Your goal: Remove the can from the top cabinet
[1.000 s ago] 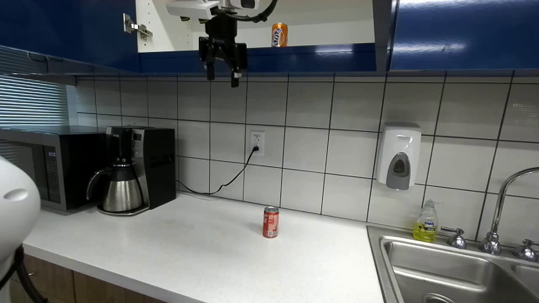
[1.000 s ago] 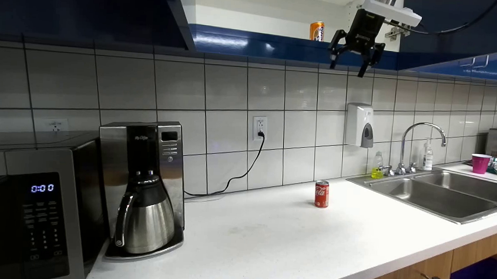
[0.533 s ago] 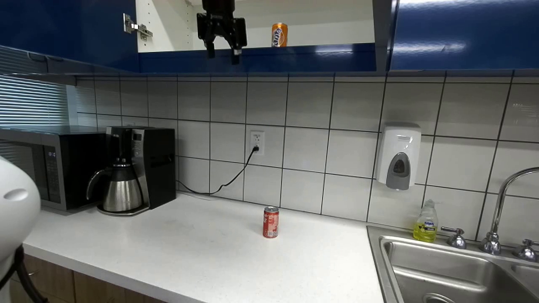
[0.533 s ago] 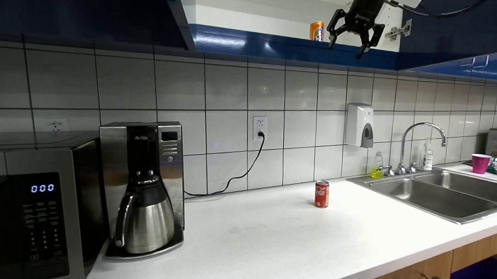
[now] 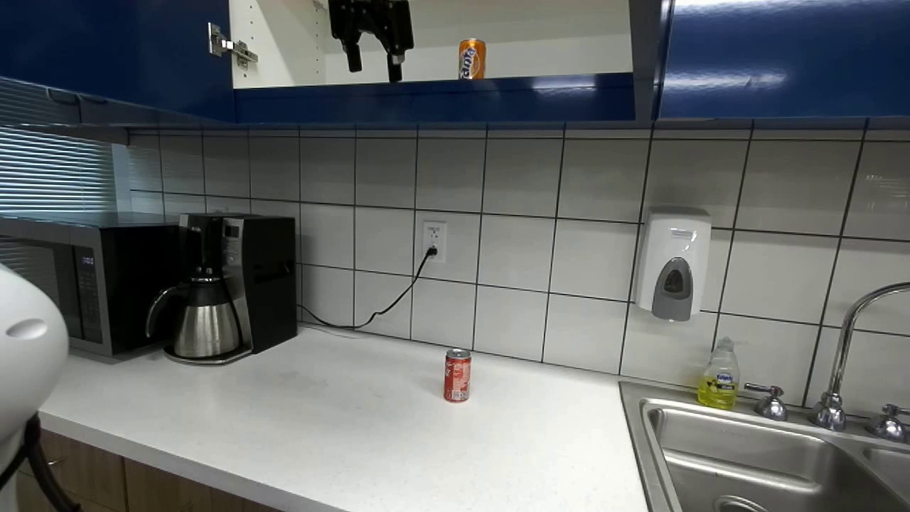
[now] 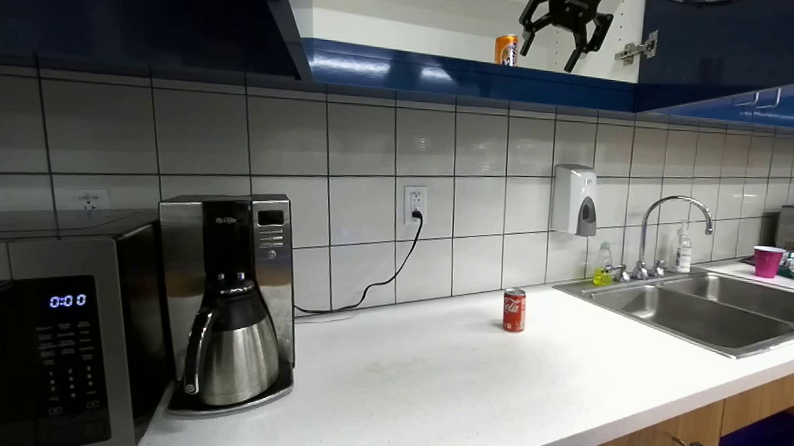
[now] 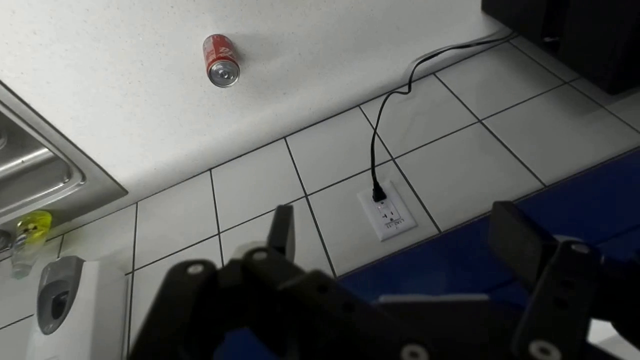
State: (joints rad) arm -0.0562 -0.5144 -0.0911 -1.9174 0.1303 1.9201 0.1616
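The Fanta can (image 5: 472, 60) stands inside the blue-doored top cabinet (image 5: 498, 102), behind its front edge. The tool (image 6: 547, 61), spread wide, hangs before that edge; a Coca-Cola can (image 6: 514, 312) stands on the bench (image 6: 396, 390), toward its back edge.

Orange can (image 5: 472, 59) stands in cabinet (image 5: 512, 99), red can (image 5: 457, 377) on counter (image 5: 341, 427)

Clearly a kitchen, going by the steel sink (image 6: 708, 317), faucet (image 5: 843, 348), microwave (image 6: 57, 329), coffee maker (image 6: 228, 242) and tiled wall (image 6: 364, 211).
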